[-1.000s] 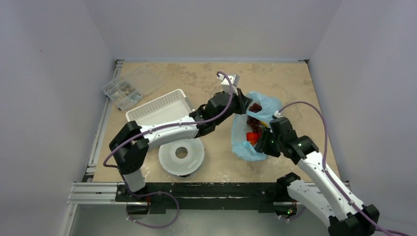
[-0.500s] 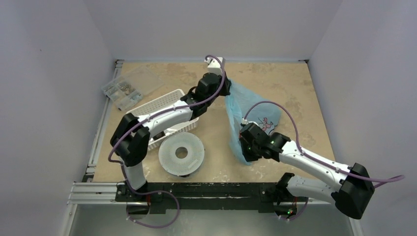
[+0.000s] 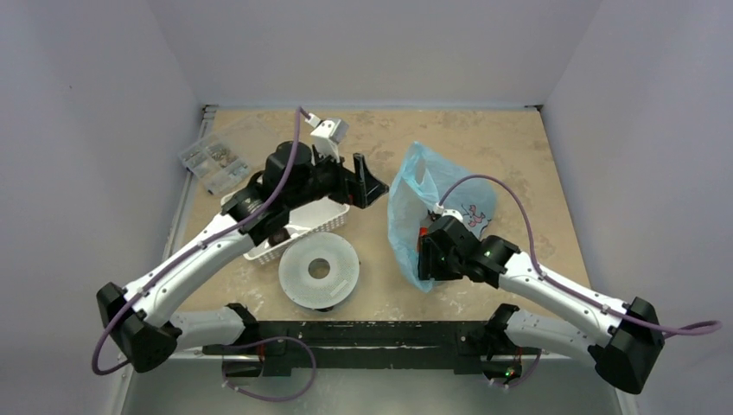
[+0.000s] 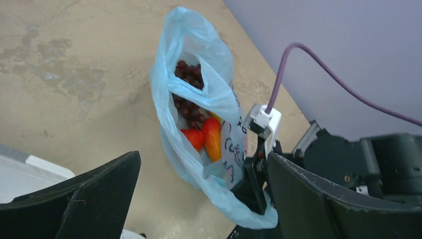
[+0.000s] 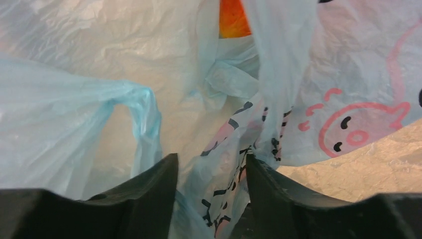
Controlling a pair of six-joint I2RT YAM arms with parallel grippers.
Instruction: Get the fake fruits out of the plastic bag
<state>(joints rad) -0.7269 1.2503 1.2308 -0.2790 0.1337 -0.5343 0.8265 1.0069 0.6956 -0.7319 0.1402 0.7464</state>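
Left gripper [image 3: 367,180] gapes wide, empty. Crinkly plastic bag [image 3: 406,216], right of table [image 3: 484,147] centre, bunches inside the right gripper [image 5: 210,164]; we cannot tell its grip. Only the left wrist shows the fake fruits' [image 4: 194,137] beady grapes.

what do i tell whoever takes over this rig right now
Left gripper: open, empty, off to the left of the plastic bag, not touching it.
Right gripper: at the bag's near end, bag film between its fingers; whether it grips is unclear.
Fake fruits: grapes, red strawberry and orange mango all sit inside the bag, its mouth gaping.
Done: one dark fruit in the white basket.
Left: take every fruit out of the bag.
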